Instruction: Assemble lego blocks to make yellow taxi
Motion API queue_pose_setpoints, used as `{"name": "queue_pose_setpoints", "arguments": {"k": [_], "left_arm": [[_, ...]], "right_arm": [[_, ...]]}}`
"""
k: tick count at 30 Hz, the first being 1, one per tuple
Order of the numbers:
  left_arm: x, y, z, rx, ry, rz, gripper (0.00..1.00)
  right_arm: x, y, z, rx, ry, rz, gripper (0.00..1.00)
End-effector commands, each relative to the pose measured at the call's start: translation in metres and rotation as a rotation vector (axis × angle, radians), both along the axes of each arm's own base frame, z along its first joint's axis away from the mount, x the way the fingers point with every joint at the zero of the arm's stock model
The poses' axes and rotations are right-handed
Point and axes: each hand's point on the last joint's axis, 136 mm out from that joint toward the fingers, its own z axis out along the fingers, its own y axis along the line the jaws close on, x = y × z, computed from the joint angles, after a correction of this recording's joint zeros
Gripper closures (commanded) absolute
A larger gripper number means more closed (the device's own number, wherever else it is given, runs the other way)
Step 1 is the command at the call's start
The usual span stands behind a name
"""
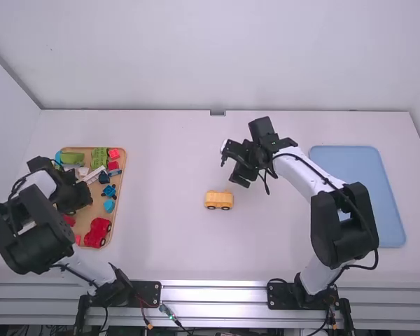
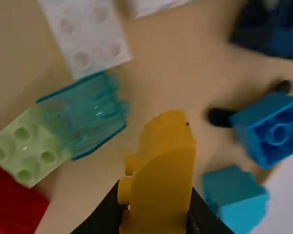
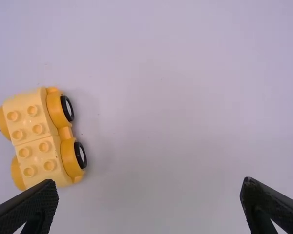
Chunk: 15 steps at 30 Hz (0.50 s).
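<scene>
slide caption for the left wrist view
Left gripper holds a yellow block above the tray of colourful toy blocks.

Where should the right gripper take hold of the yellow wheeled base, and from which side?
I'd come from straight above and pinch the yellow wheeled base across its narrow width near mid-length, one finger per long side. It sits on its wheels, studs up, and the right gripper, open, looks roughly lined up with that width.

Blocks (image 1: pixel 99 157) lie in the left tray (image 1: pixel 101 211), the car (image 1: pixel 218 200) between it and the right tray (image 1: pixel 357 168)
</scene>
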Motion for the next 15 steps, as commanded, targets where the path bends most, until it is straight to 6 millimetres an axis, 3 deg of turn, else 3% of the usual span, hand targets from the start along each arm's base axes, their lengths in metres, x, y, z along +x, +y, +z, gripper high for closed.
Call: {"name": "queue_pose_setpoints", "arguments": {"k": [1,4,9,13,15], "left_arm": [[0.020,-0.014,0.019,-0.069,-0.120,-0.054,0.98],[0.027,-0.019,0.027,-0.023,-0.144,-0.084,0.98],[0.047,-0.049,0.051,0.108,-0.232,-0.204,0.98],[0.064,-0.098,0.082,0.242,-0.366,-0.397,0.98],[0.071,-0.140,0.100,0.301,-0.463,-0.604,0.98]], "right_arm": [[0.010,0.006,0.016,0.047,-0.022,-0.050,0.01],[0.019,0.009,0.022,0.093,-0.019,-0.126,0.01],[0.022,0.025,0.035,0.226,0.019,-0.169,0.01],[0.018,0.042,0.049,0.350,0.071,-0.156,0.01],[0.018,0.051,0.059,0.433,0.118,-0.181,0.01]]}}
